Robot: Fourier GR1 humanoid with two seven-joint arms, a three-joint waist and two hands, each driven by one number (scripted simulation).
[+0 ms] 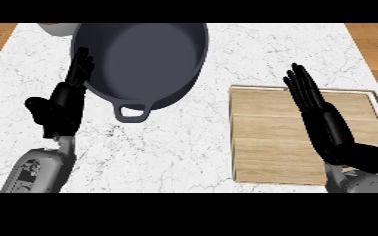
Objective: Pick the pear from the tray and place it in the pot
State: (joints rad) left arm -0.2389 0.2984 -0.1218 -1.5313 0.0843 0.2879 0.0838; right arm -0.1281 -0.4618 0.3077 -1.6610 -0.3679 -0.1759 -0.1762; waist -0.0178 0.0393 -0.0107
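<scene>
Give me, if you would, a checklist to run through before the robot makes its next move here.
1. Pear located: cannot tell. None shows on the tray; the right hand covers part of it.
2. Right hand free to grasp: ok. Fingers straight, holding nothing, over the tray's right side.
3. Pot ready to receive: ok. Upright on the counter, nothing showing inside.
4. Left hand out of the way: cannot tell. It is open at the pot's left rim; contact is unclear.
5. Path from tray to pot: ok. Only bare counter lies between them.
</scene>
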